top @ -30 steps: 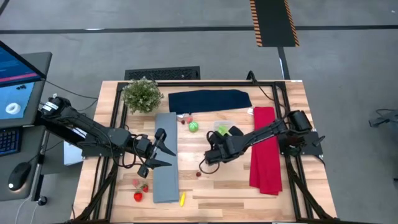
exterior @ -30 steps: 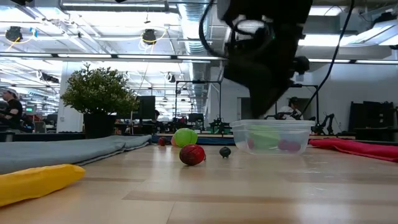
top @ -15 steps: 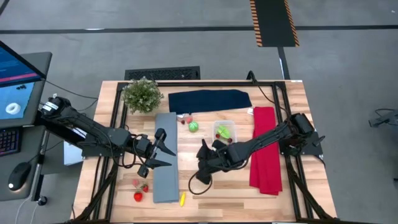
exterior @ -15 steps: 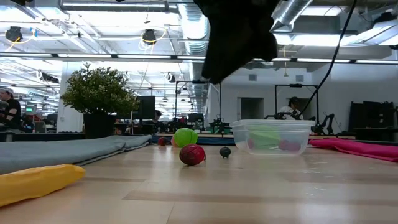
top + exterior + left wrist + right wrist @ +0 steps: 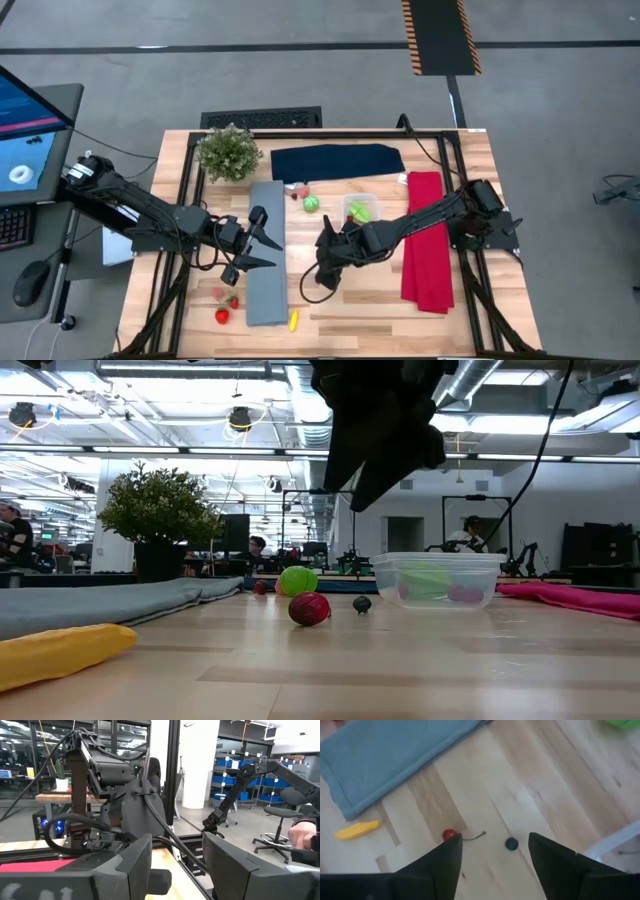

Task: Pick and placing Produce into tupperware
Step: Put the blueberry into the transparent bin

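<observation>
The small dark red toy cherry with its thin curved stem [image 5: 451, 835] is judged to be very light, hard and smooth, so it is likely to roll or squirt aside under a pinch. It is best taken across the round body, not by the stem, which looks too thin to be held. Just beside it a small dark round ball [image 5: 511, 843] lies on the pale wooden table [image 5: 530, 785], and it is judged to handle the same way.

The right gripper [image 5: 495, 855] is held above the table with its two dark fingers well apart, and nothing is held or touched between them. The cherry lies below and ahead of the gap, nearer one finger, with the dark ball nearer the other. Farther out from the gripper lie a yellow elongated toy piece [image 5: 358, 830] and the edge of a grey-blue cloth [image 5: 395, 755].

The clear plastic rectangular tub [image 5: 361, 210] stands close behind the right gripper in the high view, with lime-green and reddish pieces already seen in it.

The left gripper [image 5: 268, 250] waits over the grey cloth, well apart from the cherry, its fingers spread and empty.
</observation>
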You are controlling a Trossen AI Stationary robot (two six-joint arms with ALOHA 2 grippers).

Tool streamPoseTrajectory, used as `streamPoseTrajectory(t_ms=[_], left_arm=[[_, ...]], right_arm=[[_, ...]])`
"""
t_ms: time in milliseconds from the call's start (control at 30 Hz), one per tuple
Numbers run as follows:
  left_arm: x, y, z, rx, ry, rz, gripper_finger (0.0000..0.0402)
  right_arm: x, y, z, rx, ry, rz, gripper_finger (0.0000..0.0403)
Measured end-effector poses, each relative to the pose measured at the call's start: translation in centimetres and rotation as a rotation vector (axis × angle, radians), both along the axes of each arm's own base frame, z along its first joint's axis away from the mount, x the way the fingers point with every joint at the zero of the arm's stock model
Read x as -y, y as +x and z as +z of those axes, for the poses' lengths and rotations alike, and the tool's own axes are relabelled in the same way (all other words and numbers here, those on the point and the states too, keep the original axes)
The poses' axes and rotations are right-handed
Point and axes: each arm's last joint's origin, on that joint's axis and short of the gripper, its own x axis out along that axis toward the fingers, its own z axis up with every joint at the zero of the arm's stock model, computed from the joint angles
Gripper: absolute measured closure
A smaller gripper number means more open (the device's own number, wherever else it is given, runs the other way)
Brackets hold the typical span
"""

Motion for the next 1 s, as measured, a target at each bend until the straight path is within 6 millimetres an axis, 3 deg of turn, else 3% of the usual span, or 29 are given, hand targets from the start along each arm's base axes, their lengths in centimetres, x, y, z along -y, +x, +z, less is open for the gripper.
streamPoseTrajectory(t_ms=[200,400,633,700,767,1000], left_arm=[[0.0,0.0,0.0,-0.002,-0.008,-0.017,0.0235],[0.1,-1.1,1.1,0.050,-0.017,-0.168,0.0235],[1.0,-3.2,2.0,0.146,0.113,-0.312,0.0235],[1.2,-3.8,2.3,0.164,0.132,-0.283,0.0235],[1.1,-4.4,2.4,0.136,0.134,-0.217,0.0235],[0.9,-5.8,2.4,0.065,0.153,0.020,0.0235]], right_arm=[[-0.1,-0.1,0.0,-0.012,-0.023,0.040,0.0159],[-0.3,-0.3,-0.2,-0.029,-0.034,0.053,0.0180],[-0.8,0.8,-3.2,-0.088,0.000,0.100,0.0189],[-0.7,0.2,-4.3,-0.178,-0.019,0.119,0.0189],[-1.0,1.1,-4.6,-0.131,0.000,0.125,0.0188],[-0.9,0.8,-5.6,-0.194,-0.024,0.120,0.0192]])
